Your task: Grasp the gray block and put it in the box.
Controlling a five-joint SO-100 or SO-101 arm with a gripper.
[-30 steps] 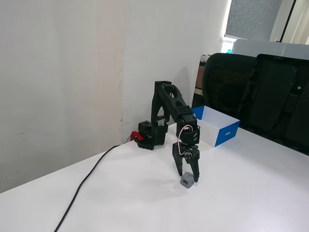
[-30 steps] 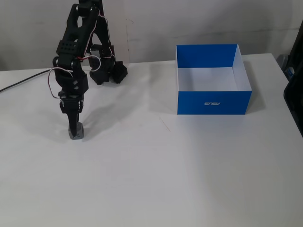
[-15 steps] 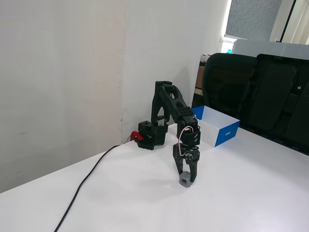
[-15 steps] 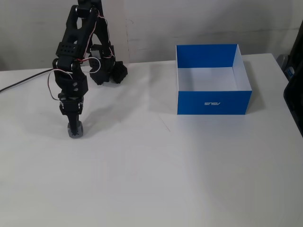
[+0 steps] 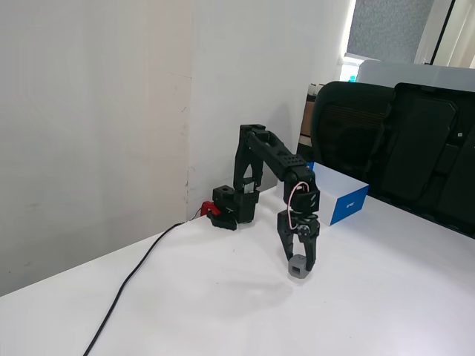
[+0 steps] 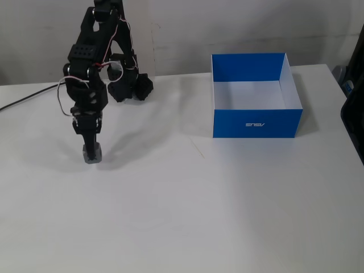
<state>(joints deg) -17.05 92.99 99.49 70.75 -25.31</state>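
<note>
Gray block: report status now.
Claw shut on gray block, lifted just clear of the table. Box open, away to the right. Nothing between them.

We see a plain white worktop (image 6: 227,216), matte and bare over most of its surface. The box (image 6: 257,121) sits directly on it, open side up, its blue front wall facing us in a fixed view. Well apart from the box, on the far side of the worktop, the arm's black base (image 6: 129,86) stands by the wall. A black cable (image 5: 130,280) trails across the worktop from that base, away from the box, toward the edge.
</note>
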